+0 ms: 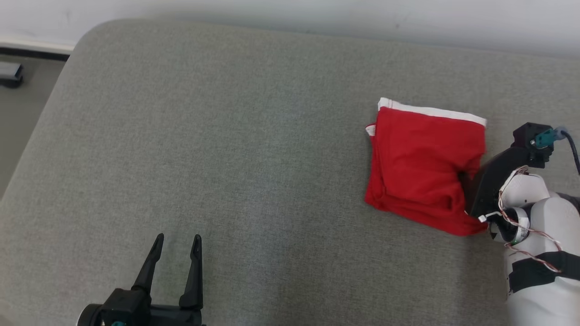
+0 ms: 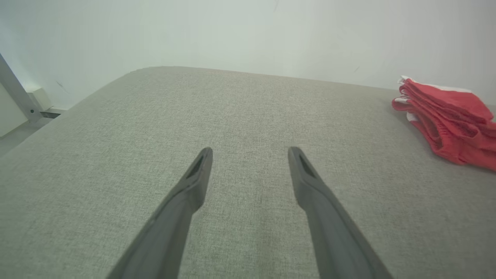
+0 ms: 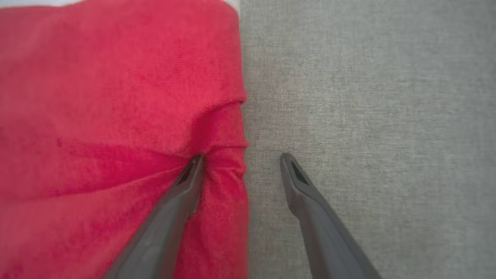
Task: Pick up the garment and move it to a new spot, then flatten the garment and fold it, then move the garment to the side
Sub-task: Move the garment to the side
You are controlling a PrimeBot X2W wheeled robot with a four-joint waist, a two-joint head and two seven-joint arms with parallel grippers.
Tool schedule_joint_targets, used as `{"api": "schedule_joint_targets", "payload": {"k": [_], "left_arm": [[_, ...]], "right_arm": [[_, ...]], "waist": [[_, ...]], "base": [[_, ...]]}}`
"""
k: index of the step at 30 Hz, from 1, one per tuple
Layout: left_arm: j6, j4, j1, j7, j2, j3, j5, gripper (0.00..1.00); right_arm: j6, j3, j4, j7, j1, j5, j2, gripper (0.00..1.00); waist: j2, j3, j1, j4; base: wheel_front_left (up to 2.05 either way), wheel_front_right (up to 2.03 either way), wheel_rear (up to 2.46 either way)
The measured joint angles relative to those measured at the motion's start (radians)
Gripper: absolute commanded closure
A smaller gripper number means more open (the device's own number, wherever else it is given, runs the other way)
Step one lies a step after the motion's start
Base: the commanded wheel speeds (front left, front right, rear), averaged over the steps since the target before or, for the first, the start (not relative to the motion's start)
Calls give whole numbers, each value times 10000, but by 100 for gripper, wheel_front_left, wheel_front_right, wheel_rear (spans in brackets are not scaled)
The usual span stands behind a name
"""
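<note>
The garment (image 1: 421, 167) is red with a white band along its far edge and lies folded in a thick stack at the right of the grey cushioned surface (image 1: 226, 136). My right gripper (image 1: 471, 181) points down at the stack's right edge. In the right wrist view it (image 3: 240, 159) is open and straddles that edge: one finger (image 3: 190, 182) presses into the red cloth (image 3: 116, 116) and the other rests over bare grey fabric. My left gripper (image 1: 176, 242) stands open and empty at the lower left, far from the garment (image 2: 445, 120).
The grey surface rounds off at its far left corner, where it drops to the floor (image 1: 18, 113). A pale wall (image 1: 317, 13) runs along the back edge. A cable and loose wires hang at my right wrist (image 1: 521, 217).
</note>
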Motion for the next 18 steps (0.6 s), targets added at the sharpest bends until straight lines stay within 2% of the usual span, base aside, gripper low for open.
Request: {"api": "schedule_joint_targets", "payload": {"k": [5, 6, 8, 18], "left_arm": [[0, 29, -92, 0, -12, -38, 0, 0], [0, 44, -99, 0, -19, -42, 0, 0], [0, 56, -122, 0, -23, -8, 0, 0], [0, 27, -196, 0, -27, 113, 17, 0]], "right_arm": [[-31, 301, 451, -69, -221, 58, 125, 0], [-31, 397, 523, -61, -246, 105, 121, 19], [-33, 660, 612, -59, -264, 155, 102, 100], [-29, 2454, 790, -311, -223, 656, -560, 100]], "waist": [[-1, 379, -2, 228], [-1, 414, -2, 239], [-2, 427, -3, 199], [0, 111, -1, -498]], "base": [[0, 0, 0], [0, 0, 0], [0, 0, 0], [0, 0, 0]]}}
